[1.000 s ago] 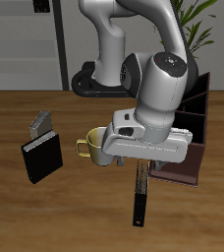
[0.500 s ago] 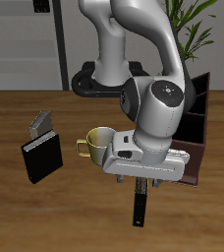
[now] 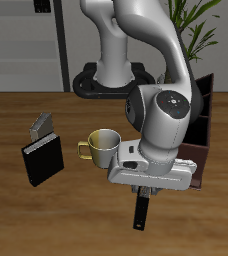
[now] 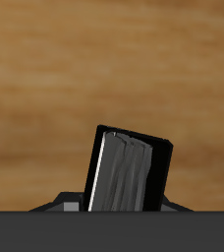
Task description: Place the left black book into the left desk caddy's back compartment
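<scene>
Wood-grain table (image 3: 26,225), dark shelving behind, a plant at the back.

Exterior view: arm low over the left black book (image 3: 139,210), which stands upright on the table just before the left desk caddy (image 3: 199,130), toward the front edge. Only the book's near end shows; the gripper (image 3: 146,190) covers the rest. Fingertips just visible under the hand body, closed on the book. Mug (image 3: 103,147) stands just beside the arm, near the caddy. Squarer black book (image 3: 43,158) with a small grey book (image 3: 42,125) behind it lies well apart from the caddy. Caddy compartments mostly blocked by the arm.

Wrist view: the black book (image 4: 129,172), speckled grey page edge facing the camera, partly cut off by the gripper housing. Fingertips visible on either side of the book; it is held between them.
</scene>
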### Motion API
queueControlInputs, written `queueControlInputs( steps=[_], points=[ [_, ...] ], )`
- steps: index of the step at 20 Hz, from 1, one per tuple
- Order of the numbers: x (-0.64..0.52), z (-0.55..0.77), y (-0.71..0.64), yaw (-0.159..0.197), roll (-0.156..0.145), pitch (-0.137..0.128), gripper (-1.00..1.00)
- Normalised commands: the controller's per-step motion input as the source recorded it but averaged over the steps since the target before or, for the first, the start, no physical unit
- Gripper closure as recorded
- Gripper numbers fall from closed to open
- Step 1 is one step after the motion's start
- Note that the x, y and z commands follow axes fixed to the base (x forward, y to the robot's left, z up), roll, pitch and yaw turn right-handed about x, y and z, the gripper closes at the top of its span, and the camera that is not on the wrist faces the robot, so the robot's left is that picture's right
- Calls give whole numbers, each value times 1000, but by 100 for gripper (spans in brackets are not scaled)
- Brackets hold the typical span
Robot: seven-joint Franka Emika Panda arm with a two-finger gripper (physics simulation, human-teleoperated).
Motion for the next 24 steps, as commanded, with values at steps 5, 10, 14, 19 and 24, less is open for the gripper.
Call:
queueControlInputs(
  steps=[5,10,14,19,24],
  points=[
    [-65,186,-113,-11,-16,-22,100],
    [-227,667,-223,-7,-44,-72,100],
    [-334,867,-186,26,-28,-89,100],
    [-285,598,-179,4,-23,-55,100],
    [-372,533,-276,12,-34,-28,100]
  ],
)
